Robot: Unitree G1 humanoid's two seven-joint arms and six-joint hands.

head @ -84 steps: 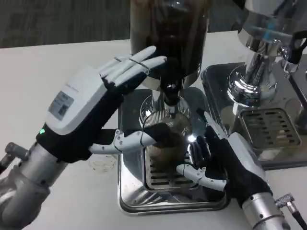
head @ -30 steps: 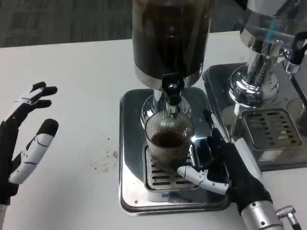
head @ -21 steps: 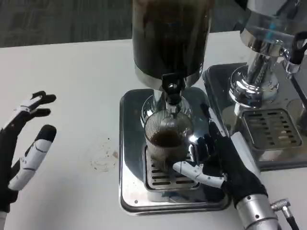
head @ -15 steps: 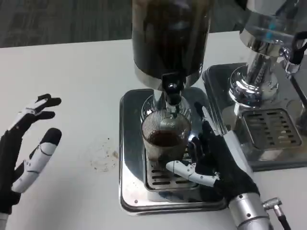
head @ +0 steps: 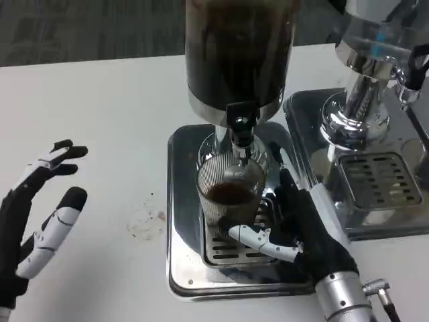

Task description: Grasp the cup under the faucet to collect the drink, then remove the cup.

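Ribbed clear glass marks the cup (head: 230, 194), which stands on the slotted grille of the steel drip tray (head: 182, 221), directly under the faucet (head: 240, 127) of the dark drink dispenser (head: 238, 54). Dark liquid shows in the cup, its surface well below the rim. The right hand (head: 295, 225) is at the cup's right side: its fingers (head: 258, 240) are open at the cup's lower right and front, and it has not yet closed on the glass. The silver right forearm runs from that hand down to the bottom edge, right of the cup.

Well to the left of the cup, over the white worktop (head: 100, 114), the left hand (head: 30, 225) hangs with its fingers spread apart and nothing in them, its black palm side turned toward the cup. Between that hand and the tray, a faint ring-shaped stain (head: 144, 223) with brownish specks lies on the worktop. To the right of the cup's tray stands a second chrome machine (head: 365, 87) with its own grille and tray, just beside the first.
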